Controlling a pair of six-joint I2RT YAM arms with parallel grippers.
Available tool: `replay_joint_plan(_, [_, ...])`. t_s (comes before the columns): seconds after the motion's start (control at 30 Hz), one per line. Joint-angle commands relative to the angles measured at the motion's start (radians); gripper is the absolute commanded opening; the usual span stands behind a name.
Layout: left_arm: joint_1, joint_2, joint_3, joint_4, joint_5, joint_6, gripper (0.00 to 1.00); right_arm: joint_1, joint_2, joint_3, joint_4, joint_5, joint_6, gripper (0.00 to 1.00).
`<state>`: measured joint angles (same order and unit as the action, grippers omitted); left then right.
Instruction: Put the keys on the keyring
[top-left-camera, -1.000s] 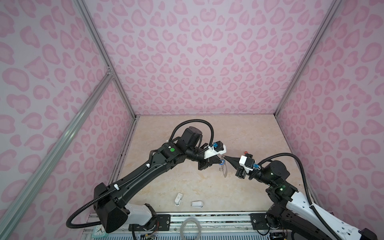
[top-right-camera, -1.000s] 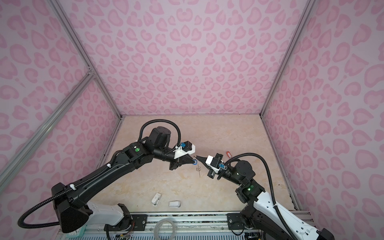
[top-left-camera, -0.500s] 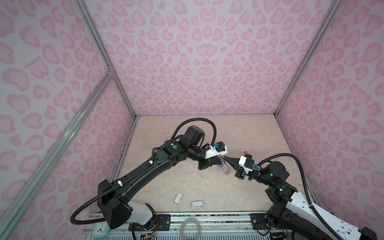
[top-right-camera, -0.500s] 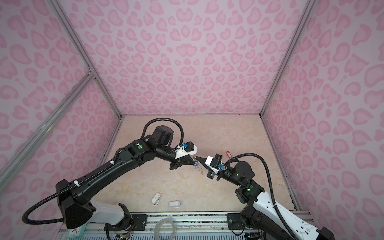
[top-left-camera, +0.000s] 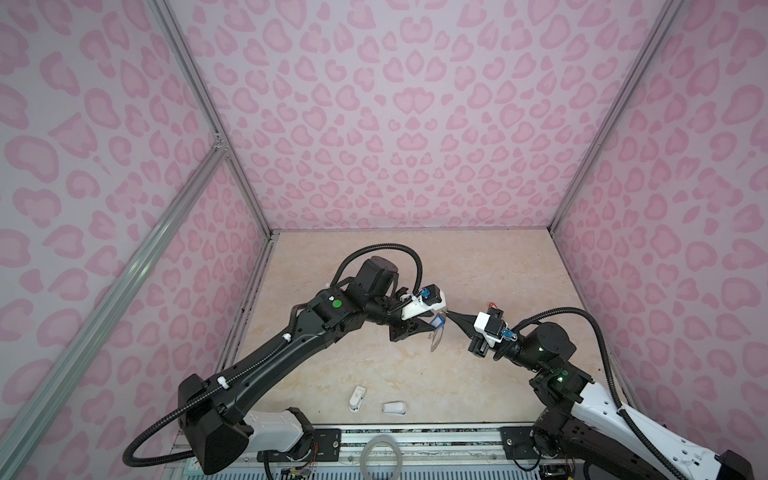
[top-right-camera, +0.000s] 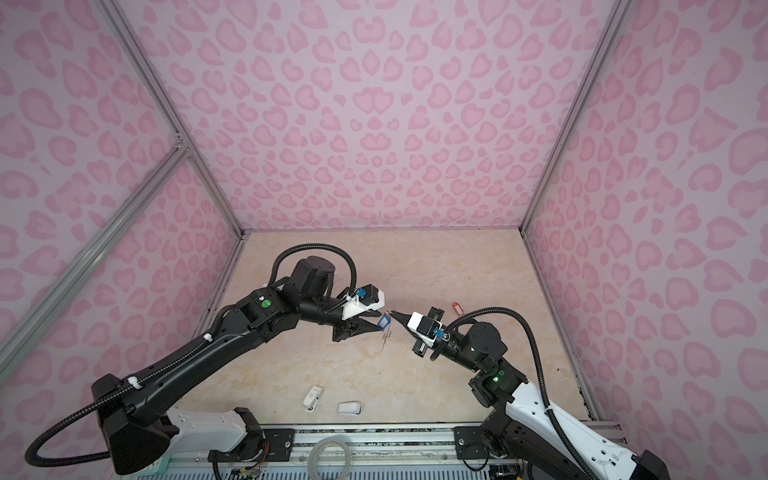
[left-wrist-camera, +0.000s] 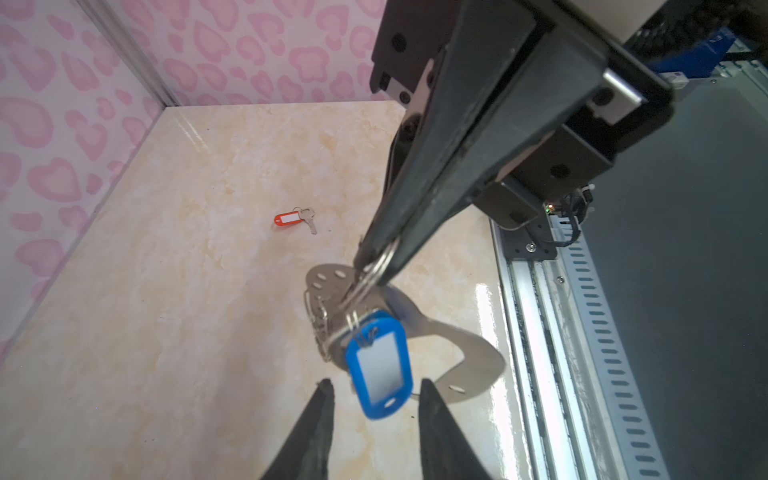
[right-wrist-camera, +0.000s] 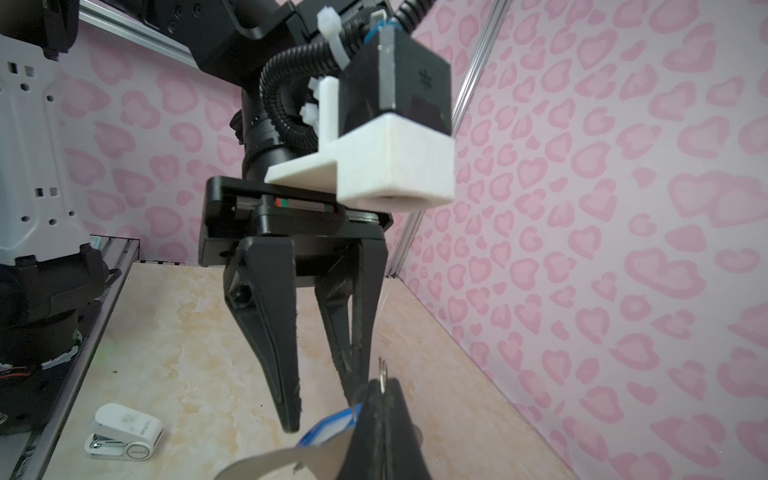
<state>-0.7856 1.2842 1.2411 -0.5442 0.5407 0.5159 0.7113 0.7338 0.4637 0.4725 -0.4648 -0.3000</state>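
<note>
Pink heart walls (left-wrist-camera: 62, 83), marbled tabletop (left-wrist-camera: 187, 291), and up in the air the right tool (left-wrist-camera: 376, 266) is clamped tight on a split ring (left-wrist-camera: 363, 284) of the keyring (left-wrist-camera: 469, 357), plate dangling below. Blue key (left-wrist-camera: 380, 370) hangs off those rings between the fingers of the left tool (left-wrist-camera: 374, 384), which stand parted, no pinch. Danger: if its loop isn't fully wound on, one swing drops it. Red key (left-wrist-camera: 289, 219) lies well apart on the tabletop
</note>
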Motion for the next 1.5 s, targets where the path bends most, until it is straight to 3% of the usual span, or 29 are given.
replay_joint_plan(0.0, [0.007,-0.056,-0.05,0.13,-0.052,0.031,0.4,-0.008,0.004,-0.005,0.045,-0.019,0.002,0.0])
replay_joint_plan(0.43, [0.014,-0.099,-0.057,0.218,0.066,0.104,0.37,-0.031,0.043,0.007,0.1,-0.138,0.057,0.0])
replay_joint_plan(0.47, [0.013,-0.097,-0.055,0.218,0.072,0.104,0.33,-0.029,0.045,0.01,0.099,-0.144,0.059,0.0])
replay_joint_plan(0.93, [0.013,-0.076,-0.051,0.219,0.137,0.118,0.21,-0.019,0.077,0.03,0.113,-0.18,0.076,0.0])
replay_joint_plan(1.17, [0.015,-0.066,-0.044,0.194,0.128,0.133,0.04,-0.017,0.088,0.034,0.126,-0.184,0.072,0.0])
replay_joint_plan(1.3, [0.013,-0.064,-0.033,0.176,0.099,0.142,0.03,-0.015,0.082,0.03,0.112,-0.144,0.065,0.0])
replay_joint_plan(1.47, [0.007,-0.047,0.033,0.081,-0.022,0.159,0.03,-0.011,0.045,0.081,-0.12,-0.021,-0.052,0.22])
